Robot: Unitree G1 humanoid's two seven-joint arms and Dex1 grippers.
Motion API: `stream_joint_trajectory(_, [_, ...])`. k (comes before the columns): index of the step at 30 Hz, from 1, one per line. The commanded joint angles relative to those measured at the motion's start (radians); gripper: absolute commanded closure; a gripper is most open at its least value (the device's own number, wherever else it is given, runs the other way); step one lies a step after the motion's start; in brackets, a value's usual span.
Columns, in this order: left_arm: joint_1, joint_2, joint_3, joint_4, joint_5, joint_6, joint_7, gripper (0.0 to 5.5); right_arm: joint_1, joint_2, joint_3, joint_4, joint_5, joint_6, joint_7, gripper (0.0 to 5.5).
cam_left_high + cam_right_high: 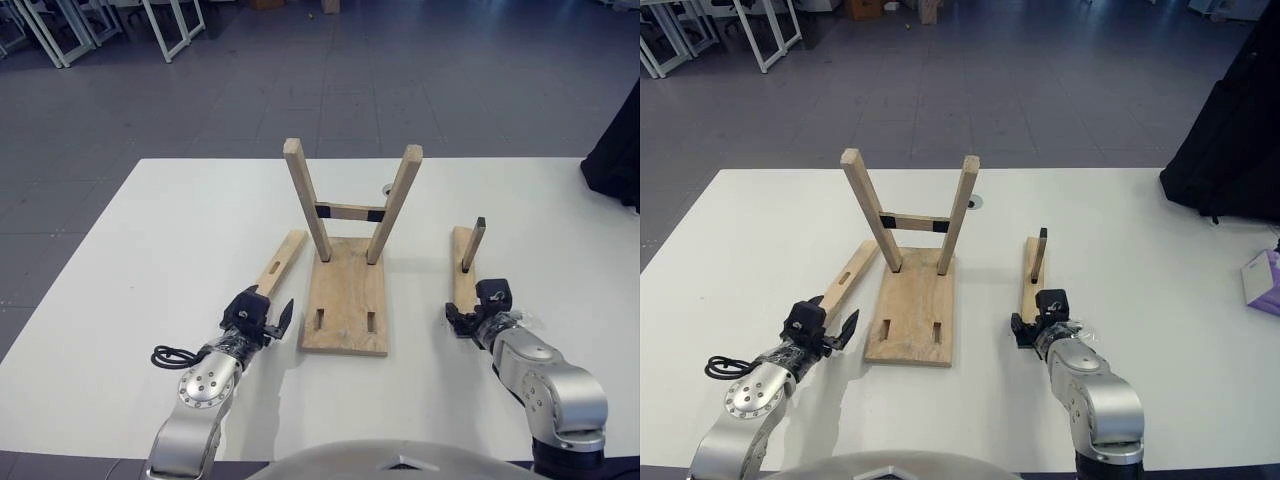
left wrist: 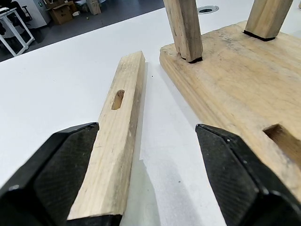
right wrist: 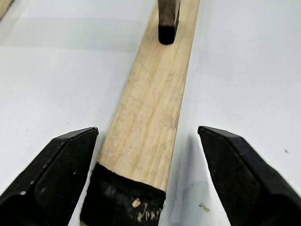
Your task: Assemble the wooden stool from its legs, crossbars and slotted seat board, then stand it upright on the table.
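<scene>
While the flat wooden slotted seat board [image 1: 345,300] lies centred, the left pincer [image 1: 269,306] gapes at the nine-o'clock pale wooden leg [image 1: 280,262]. The right pincer [image 1: 474,303] gapes astride the three-o'clock black-tipped wooden leg [image 1: 461,272].

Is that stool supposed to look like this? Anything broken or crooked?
Nothing looks broken; it's just half built. The seat board lies flat with two legs standing in its far end, splaying apart, joined by a crossbar. Its near slots are empty; the left loose leg and right loose leg lie on the table.

White table [image 1: 1160,230] with purple box [image 1: 1264,281] at right edge
</scene>
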Motion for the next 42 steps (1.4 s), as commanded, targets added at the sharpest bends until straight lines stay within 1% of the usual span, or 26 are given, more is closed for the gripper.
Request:
stream_joint_trajectory(1, [-0.004,0.047,-0.038,-0.02,0.039,0.04,-0.038,1.7,0.064,-0.004,0.019,0.066,-0.024,-0.005,0.006,2.25])
stream_joint_trajectory(4, [-0.013,0.092,-0.107,-0.037,0.06,0.097,-0.102,1.7,0.078,-0.015,0.003,0.081,-0.022,-0.025,0.022,2.88])
stream_joint_trajectory(8, [-0.047,0.056,-0.185,-0.167,-0.031,0.215,-0.174,1.7,-0.005,-0.028,-0.057,0.103,-0.01,-0.05,0.044,3.46])
stream_joint_trajectory(12, [-0.06,0.074,-0.161,-0.193,-0.051,0.262,-0.179,1.7,-0.101,-0.031,-0.132,0.112,0.014,-0.11,0.071,3.47])
stream_joint_trajectory(14, [-0.049,0.088,-0.069,-0.206,-0.119,0.287,-0.21,1.7,-0.191,-0.04,-0.195,0.087,0.068,-0.154,0.117,3.47])
stream_joint_trajectory(15, [-0.065,0.058,0.021,-0.224,-0.227,0.313,-0.236,1.7,-0.258,-0.029,-0.252,0.071,0.145,-0.15,0.161,3.47])
stream_joint_trajectory(16, [-0.126,0.012,0.129,-0.233,-0.398,0.353,-0.254,1.7,-0.322,-0.028,-0.324,0.046,0.27,-0.113,0.222,3.47])
stream_joint_trajectory(17, [-0.187,-0.027,0.219,-0.234,-0.561,0.392,-0.258,1.7,-0.374,-0.032,-0.382,0.027,0.383,-0.073,0.275,3.47])
stream_joint_trajectory(18, [-0.252,-0.045,0.293,-0.222,-0.774,0.414,-0.25,1.7,-0.424,-0.055,-0.437,0.013,0.548,-0.014,0.342,3.47])
stream_joint_trajectory(19, [-0.301,-0.04,0.34,-0.204,-0.952,0.431,-0.246,1.7,-0.457,-0.079,-0.474,0.009,0.684,0.035,0.387,3.47])
stream_joint_trajectory(21, [-0.382,0.041,0.38,-0.133,-1.381,0.443,-0.288,1.7,-0.494,-0.142,-0.492,0.023,0.967,0.091,0.465,3.47])
stream_joint_trajectory(23, [-0.446,0.102,0.389,-0.05,-1.593,0.477,-0.353,1.7,-0.511,-0.17,-0.46,0.036,1.146,0.093,0.486,3.47])
stream_joint_trajectory(24, [-0.475,0.119,0.388,-0.01,-1.634,0.496,-0.377,1.7,-0.516,-0.172,-0.429,0.035,1.214,0.086,0.483,3.47])
stream_joint_trajectory(28, [-0.555,0.168,0.348,0.104,-1.706,0.549,-0.399,1.7,-0.533,-0.173,-0.269,0.036,1.364,0.088,0.47,3.47])
stream_joint_trajectory(32, [-0.592,0.209,0.317,0.177,-1.763,0.591,-0.394,1.7,-0.545,-0.24,-0.155,0.036,1.498,0.047,0.42,3.47])
stream_joint_trajectory(36, [-0.602,0.227,0.332,0.164,-1.844,0.589,-0.394,1.7,-0.51,-0.297,-0.07,0.014,1.513,0.005,0.402,3.47])
stream_joint_trajectory(42, [-0.57,0.29,0.334,0.132,-1.849,0.62,-0.447,1.7,-0.486,-0.342,-0.027,0.036,1.437,-0.058,0.41,3.47])
